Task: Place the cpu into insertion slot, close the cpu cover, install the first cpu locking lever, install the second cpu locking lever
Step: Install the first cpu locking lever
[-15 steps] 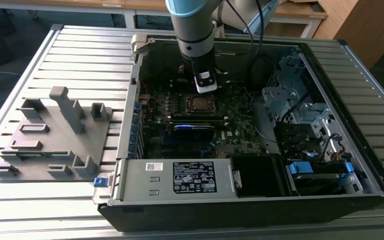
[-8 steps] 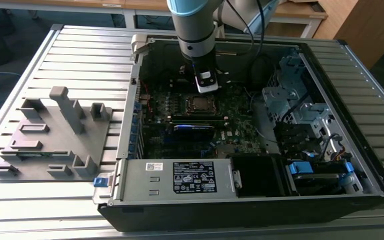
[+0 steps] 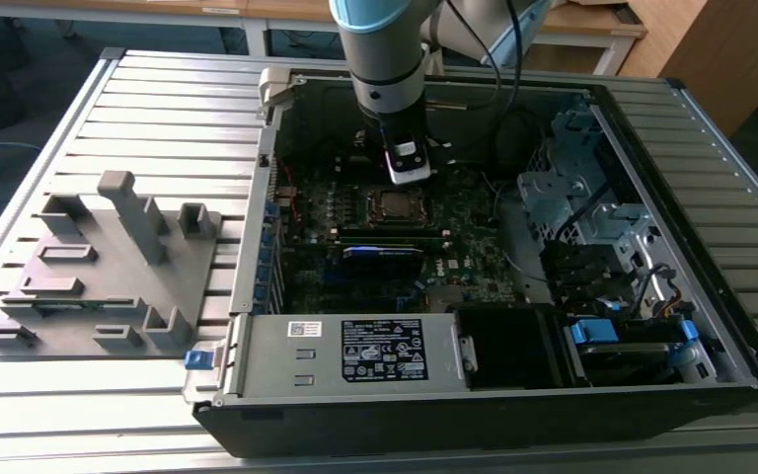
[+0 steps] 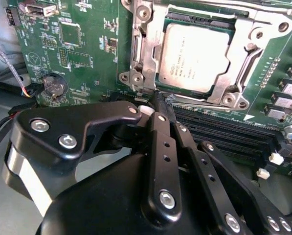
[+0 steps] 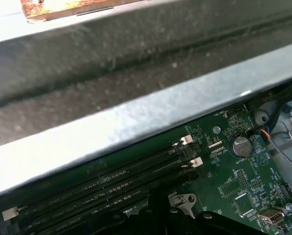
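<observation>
The cpu (image 4: 194, 56) lies flat in the insertion slot (image 4: 199, 15) on the green board, its silvery top showing through the window of the cpu cover (image 4: 141, 54), which lies down over it. My gripper (image 4: 158, 97) is shut, its black fingertips together at the socket's edge beside the memory slots, by a thin metal lever; I cannot tell whether they touch it. In the exterior view the gripper (image 3: 410, 176) hangs inside the open computer case just behind the cpu (image 3: 393, 204).
Long black memory slots (image 4: 224, 132) run next to the socket. A coin battery (image 4: 55, 84) sits on the board. The case wall (image 5: 136, 117) is close by. A power supply (image 3: 352, 351), drive cage (image 3: 576, 197) and grey fixture (image 3: 103, 267) surround the work area.
</observation>
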`<state>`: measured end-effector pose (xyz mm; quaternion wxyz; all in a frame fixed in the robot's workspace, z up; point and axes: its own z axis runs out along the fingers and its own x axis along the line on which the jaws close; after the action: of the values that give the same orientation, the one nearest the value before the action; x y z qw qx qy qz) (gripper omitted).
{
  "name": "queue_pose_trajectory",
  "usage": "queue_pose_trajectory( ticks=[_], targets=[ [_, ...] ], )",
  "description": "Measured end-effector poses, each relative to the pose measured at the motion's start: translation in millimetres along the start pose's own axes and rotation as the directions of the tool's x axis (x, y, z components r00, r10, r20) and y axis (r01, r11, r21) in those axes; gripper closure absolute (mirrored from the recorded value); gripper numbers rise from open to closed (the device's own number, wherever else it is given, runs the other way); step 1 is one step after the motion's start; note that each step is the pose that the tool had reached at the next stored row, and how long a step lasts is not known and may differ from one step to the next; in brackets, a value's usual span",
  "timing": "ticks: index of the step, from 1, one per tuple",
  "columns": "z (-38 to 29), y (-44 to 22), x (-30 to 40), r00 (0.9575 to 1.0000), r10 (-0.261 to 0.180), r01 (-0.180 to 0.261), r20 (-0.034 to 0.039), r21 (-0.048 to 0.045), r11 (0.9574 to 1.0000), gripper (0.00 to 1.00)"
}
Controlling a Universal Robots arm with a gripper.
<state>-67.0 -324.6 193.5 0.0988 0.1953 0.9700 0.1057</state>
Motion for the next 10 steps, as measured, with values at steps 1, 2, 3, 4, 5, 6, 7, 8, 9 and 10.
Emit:
queue_pose_trajectory(
  ticks=[1, 2, 3, 4, 5, 6, 7, 8, 9, 10],
  targets=[
    [-1.1, 0.4, -0.2, 1.0000, 0.000, 0.000, 0.0000, -0.0003, 1.0000, 0.90],
    [-2.6, 0.7, -0.4, 1.0000, 0.000, 0.000, 0.0001, -0.0004, 1.0000, 0.90],
    [-4.1, 1.1, -0.7, 1.0000, 0.000, 0.000, 0.0001, -0.0003, 1.0000, 0.90],
    [-5.5, 1.5, -0.9, 1.0000, 0.000, 0.000, 0.0001, -0.0001, 1.0000, 0.90],
    [-6.4, 1.7, -1.0, 1.0000, 0.000, 0.000, 0.0001, -0.0001, 1.0000, 0.90],
    [-6.5, 1.7, -0.9, 1.0000, 0.001, -0.001, 0.0003, -0.0003, 1.0000, 0.90],
    [-6.7, 1.5, -0.4, 1.0000, 0.001, -0.001, 0.0002, -0.0007, 1.0000, 0.90],
    [-7.0, 1.1, 0.5, 1.0000, 0.001, -0.001, -0.0001, -0.0012, 1.0000, 0.90],
    [-7.3, 0.6, 1.7, 1.0000, 0.001, -0.001, -0.0004, -0.0017, 1.0000, 0.90],
    [-7.7, 0.1, 3.1, 1.0000, 0.002, -0.002, -0.0007, -0.0026, 1.0000, 0.90]
  ],
)
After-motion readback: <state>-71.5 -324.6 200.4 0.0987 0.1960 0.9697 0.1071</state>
